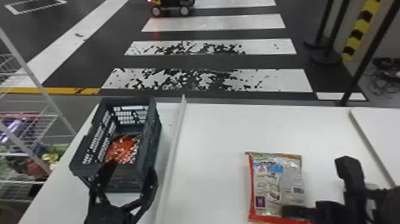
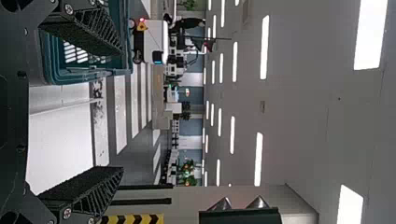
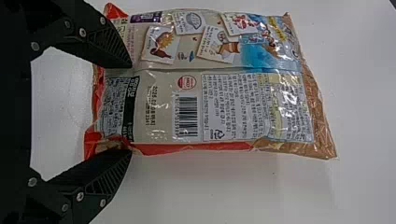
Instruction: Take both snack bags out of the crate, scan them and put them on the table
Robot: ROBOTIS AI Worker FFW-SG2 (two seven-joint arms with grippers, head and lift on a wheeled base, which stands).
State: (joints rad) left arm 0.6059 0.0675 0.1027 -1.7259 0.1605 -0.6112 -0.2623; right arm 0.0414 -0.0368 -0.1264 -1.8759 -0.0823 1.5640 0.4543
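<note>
Striped flooring [image 1: 214,22] runs beyond the far edge of the white table [image 1: 214,134], and the crate [image 1: 155,128] stands on the robot's left side of that table, with a raised strip [image 1: 176,134] just to its right. I find one snack bag well to the right of the crate, past the strip, lying on the table with its barcode [image 3: 188,116] facing up. The other, the orange-red bag [image 1: 123,149], sits inside the crate.

My right gripper [image 1: 312,186] is at the near right corner of the laid bag, well apart from the crate; its fingers are spread, one over the bag and one by its edge, and I see no pinch. My left gripper [image 1: 131,168] is at the crate's near end, its fingers parted and nothing between them.

I can't tell whether the laid bag has been scanned. If it is due for that, I should take it by the edge with light, even pressure and keep the printed panel flat, since a crease could spoil the read. If it is finished with, I should back the right fingers away from it slowly, so that neither one drags the bag's corner.

For the bag in the crate, my left wrist looks too level to me. I'd lift clear of the crate's rim, tip the fingers down, then descend well inside the walls and close on a loose edge rather than the plump middle.
</note>
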